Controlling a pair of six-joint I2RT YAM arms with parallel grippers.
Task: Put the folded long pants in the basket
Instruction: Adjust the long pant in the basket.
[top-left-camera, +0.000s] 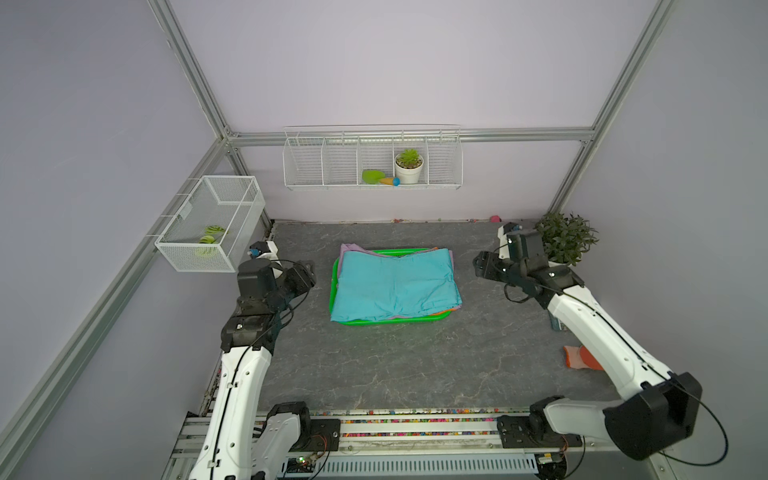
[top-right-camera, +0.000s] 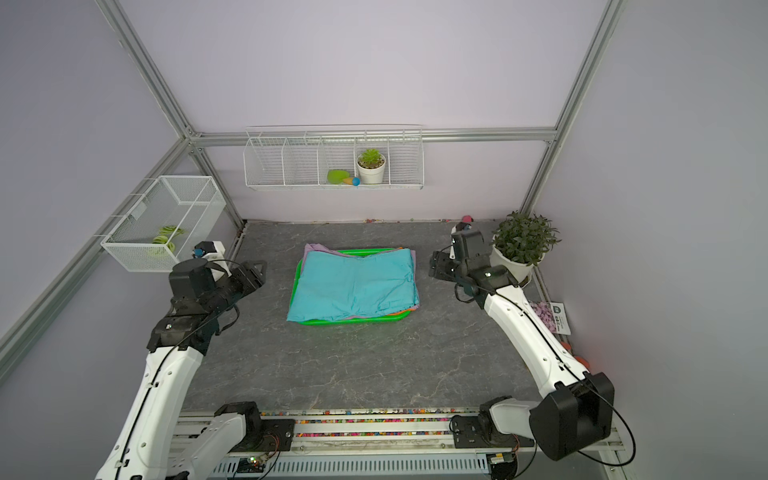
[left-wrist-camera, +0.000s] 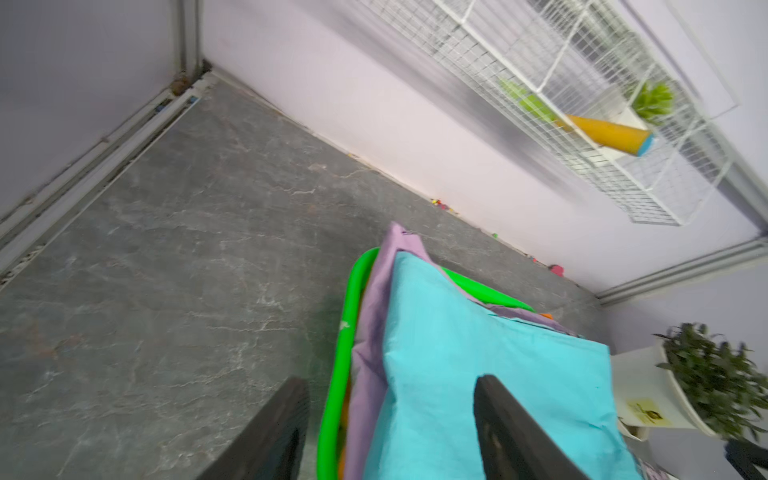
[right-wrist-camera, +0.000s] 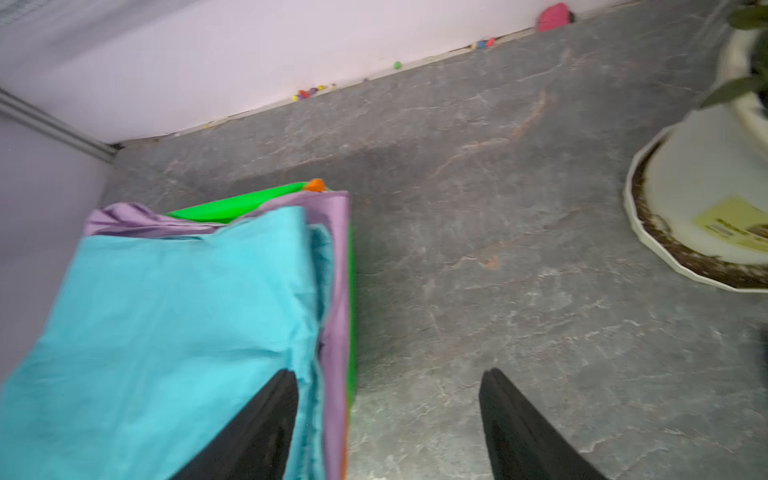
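Note:
The green basket sits mid-table, holding a stack of folded long pants. The teal pair lies on top and overhangs the rim. Under it a lilac pair peeks out, and an orange edge shows lower down. My left gripper hovers open just left of the basket, holding nothing. At the stack's right edge, my right gripper is open and empty too, one finger over the teal cloth.
A potted plant in a white pot stands at the back right, close to my right arm. A white wire shelf hangs on the back wall and a white wire basket on the left wall. An orange glove lies by the right edge.

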